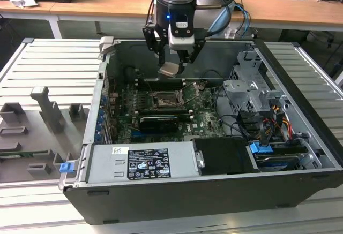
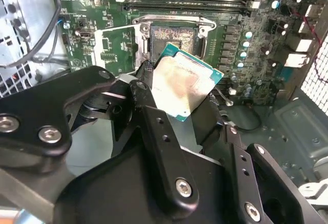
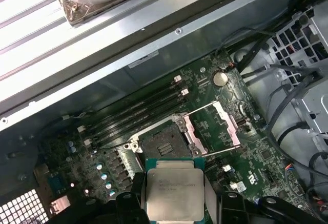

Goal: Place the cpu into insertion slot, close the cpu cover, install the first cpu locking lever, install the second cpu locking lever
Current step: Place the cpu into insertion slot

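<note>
Several cables (image 3: 259, 47) nr insertion slot (image 3: 164, 144); claw (image 1: 172, 62) grips cpu (image 3: 174, 196).

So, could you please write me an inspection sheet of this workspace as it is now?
Surface: ribbed grey table, open computer case lying on it.
Job's things: cpu held above the board, not in the insertion slot; cpu cover swung open.
Clutter: grey fixture blocks on the table, exterior view's left.
Gripper: gripper shut on the cpu.
Cables: black and coloured cables inside the case, exterior view's right.
Surroundings: wooden desks behind the table.
</note>
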### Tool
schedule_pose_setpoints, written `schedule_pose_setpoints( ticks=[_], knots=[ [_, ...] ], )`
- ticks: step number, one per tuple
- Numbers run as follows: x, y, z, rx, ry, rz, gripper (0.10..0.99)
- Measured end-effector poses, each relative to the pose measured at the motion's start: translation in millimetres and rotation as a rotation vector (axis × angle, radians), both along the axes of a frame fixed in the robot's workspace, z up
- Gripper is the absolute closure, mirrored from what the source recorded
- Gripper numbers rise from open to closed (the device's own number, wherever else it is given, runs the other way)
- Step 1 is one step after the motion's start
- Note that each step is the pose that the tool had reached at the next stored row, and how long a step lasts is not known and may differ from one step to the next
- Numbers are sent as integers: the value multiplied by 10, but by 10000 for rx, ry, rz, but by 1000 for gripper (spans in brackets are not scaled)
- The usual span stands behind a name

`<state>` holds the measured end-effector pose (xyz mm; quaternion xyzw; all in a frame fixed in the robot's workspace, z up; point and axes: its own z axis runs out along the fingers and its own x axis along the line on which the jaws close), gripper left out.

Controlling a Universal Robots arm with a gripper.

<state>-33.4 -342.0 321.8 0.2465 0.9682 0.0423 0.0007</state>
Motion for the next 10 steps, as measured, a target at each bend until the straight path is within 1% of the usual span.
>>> schedule_pose_setpoints(
  ticks=[5,10],
  knots=[
    [0,0,-20,-1,0,-825,545],
    [0,0,-34,-3,0,-1389,545]
  ],
)
